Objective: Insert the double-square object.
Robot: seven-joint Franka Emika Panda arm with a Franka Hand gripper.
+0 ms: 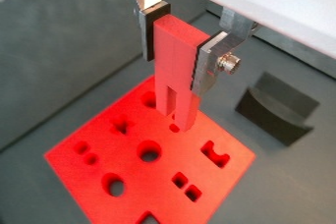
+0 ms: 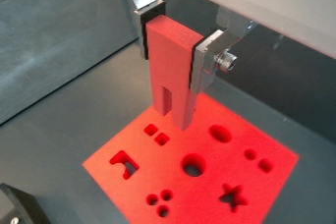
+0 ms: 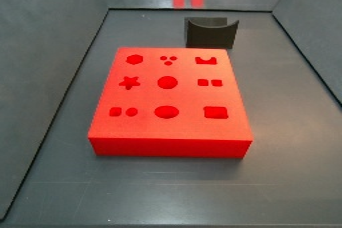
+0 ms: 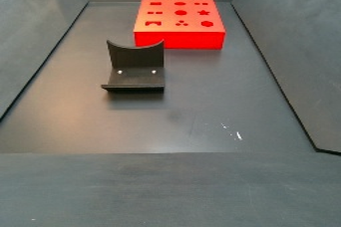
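The gripper has fingers of brushed silver metal with dark matt pads, and it hangs above the red block. The double-square object between them looks like smooth matt red plastic, as the block does. The curved holder is dark matt plastic. The floor is dull grey with a faint sheen.

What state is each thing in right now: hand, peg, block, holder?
hand: shut on the double-square object, above the red block.
double-square object: held upright, clear of the block, not inserted.
red block: flat on the floor, visible holes empty.
dark holder: on the floor, empty.
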